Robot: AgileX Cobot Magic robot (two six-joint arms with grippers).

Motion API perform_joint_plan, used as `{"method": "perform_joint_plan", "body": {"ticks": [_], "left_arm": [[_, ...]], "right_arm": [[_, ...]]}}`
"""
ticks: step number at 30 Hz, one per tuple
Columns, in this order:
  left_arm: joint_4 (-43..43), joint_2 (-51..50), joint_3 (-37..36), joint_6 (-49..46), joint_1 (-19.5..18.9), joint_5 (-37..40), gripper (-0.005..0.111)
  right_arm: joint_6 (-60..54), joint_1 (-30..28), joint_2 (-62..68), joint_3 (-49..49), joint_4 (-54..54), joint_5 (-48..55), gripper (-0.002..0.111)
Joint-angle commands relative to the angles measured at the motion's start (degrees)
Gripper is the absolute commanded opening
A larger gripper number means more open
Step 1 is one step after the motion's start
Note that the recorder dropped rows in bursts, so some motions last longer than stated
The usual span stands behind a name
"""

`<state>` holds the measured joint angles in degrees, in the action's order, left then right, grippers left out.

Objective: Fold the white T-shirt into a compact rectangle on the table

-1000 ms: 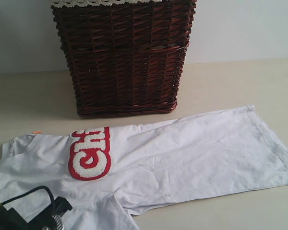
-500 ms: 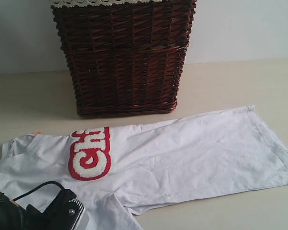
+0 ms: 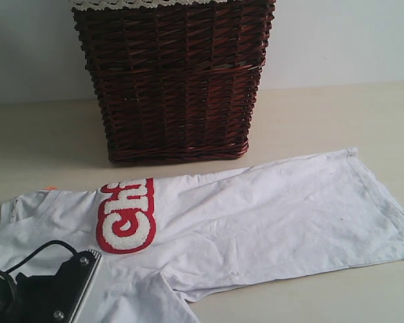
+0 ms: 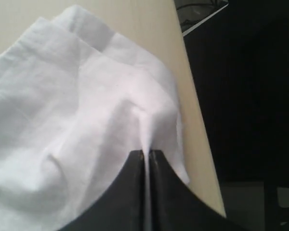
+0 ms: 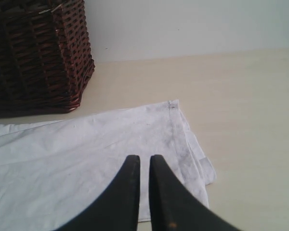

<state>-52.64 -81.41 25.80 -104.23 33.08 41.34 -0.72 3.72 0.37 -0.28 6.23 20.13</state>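
Your left gripper [image 4: 147, 155] is clamped on a pinched ridge of the white T-shirt [image 3: 256, 208], its two dark fingers pressed together with a thin line of cloth drawn up between them, close to the table's near edge. In the exterior view the left arm [image 3: 50, 296] sits at the lower left, over the shirt's neck end.

The shirt lies flat and lengthwise across the pale beige table [image 3: 323, 114], with the neck end at the left and the hem at the right. Its red patch [image 3: 126, 215] with fuzzy white letters faces up near the neck end, and a small orange tag [image 3: 50, 186] shows at the collar. One sleeve pokes out along the near edge.

Your right gripper [image 5: 144, 160] holds nothing. Its fingers stand nearly together with only a sliver between them, held up in front of the hem end of the shirt. It does not touch the cloth.

A dark wicker basket [image 3: 175, 81] with cream lace trim [image 3: 121, 4] stands just behind the shirt, in front of a light wall [image 3: 337, 40].
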Motion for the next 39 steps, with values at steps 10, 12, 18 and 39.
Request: {"method": "perform_joint_plan", "body": {"ticks": [10,12,18,39], "left_arm": [[-1.49,0.47,4.12,3.98,-21.08,19.85,0.0],[-3.31,-0.24,5.59,4.61,-22.03,22.51,0.0],[-5.41,-5.53,10.28,9.46,-22.68,21.79,0.0],[-20.54,-19.19,17.35,18.09,-27.83,5.16,0.0]], "right_arm": [[-0.08,0.12,-0.37,0.28,-0.08,-0.33,0.01],[-0.08,0.12,-0.37,0.28,-0.08,-0.33,0.01],[-0.08,0.12,-0.37,0.28,-0.08,-0.33,0.01],[-0.08,0.12,-0.37,0.28,-0.08,-0.33,0.01]]}}
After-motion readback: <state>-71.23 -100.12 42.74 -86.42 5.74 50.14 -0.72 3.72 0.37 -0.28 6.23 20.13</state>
